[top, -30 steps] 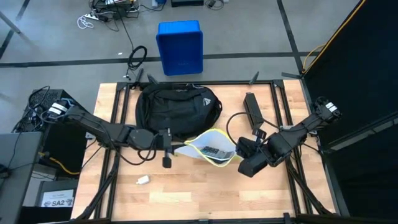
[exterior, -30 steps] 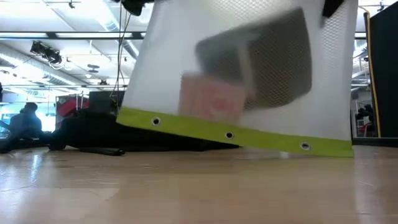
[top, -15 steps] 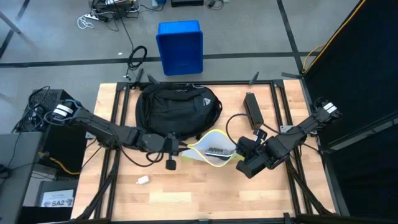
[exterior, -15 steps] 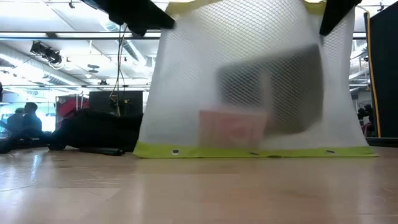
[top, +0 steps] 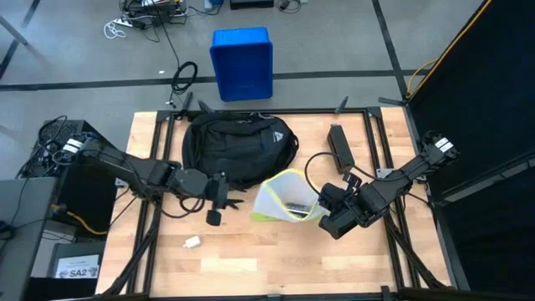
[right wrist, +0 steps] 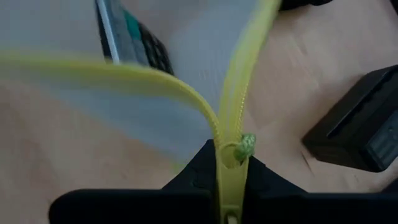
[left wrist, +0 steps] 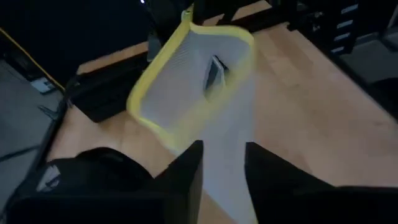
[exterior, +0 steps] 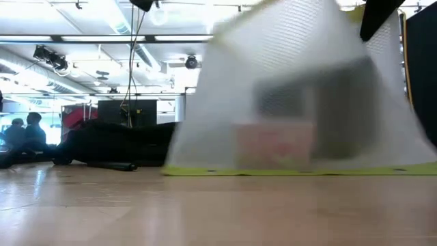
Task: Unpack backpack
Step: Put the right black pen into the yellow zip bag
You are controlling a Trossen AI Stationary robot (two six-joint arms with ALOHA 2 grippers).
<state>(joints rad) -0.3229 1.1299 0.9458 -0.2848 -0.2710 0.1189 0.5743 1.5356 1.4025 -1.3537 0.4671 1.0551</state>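
Two hands share the work. The right hand (top: 322, 206), right of centre in the high view, is pinched on the yellow zip edge of a white mesh pouch (top: 284, 199), holding it up so it stands on the table (top: 251, 259). The left hand (top: 219, 199), left of centre, has its fingers spread, free of the pouch. The backpack (top: 238, 146) lies in the upper middle, behind both.
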